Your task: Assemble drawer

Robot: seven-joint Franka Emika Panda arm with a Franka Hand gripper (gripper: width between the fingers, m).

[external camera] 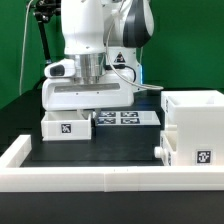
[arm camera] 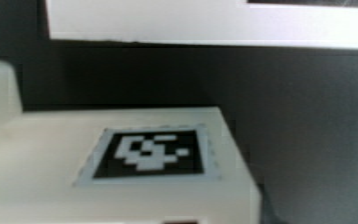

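A small white drawer part (external camera: 66,125) with a black-and-white tag on its front lies on the dark table at the exterior view's left. My gripper (external camera: 88,111) hangs low right over its top, and its fingers show at the part's right wall, one on each side of it. In the wrist view the same part (arm camera: 87,150) fills the lower left very close up, its top tag (arm camera: 153,153) blurry a bit below the middle. No fingertips show there. A larger white drawer box (external camera: 196,125) with a tag on its side stands at the exterior view's right.
The marker board (external camera: 122,118) lies flat to the right of the small part, and a white strip shows in the wrist view (arm camera: 211,20). A low white wall (external camera: 90,170) rims the table's front and left. A cable hangs by the arm.
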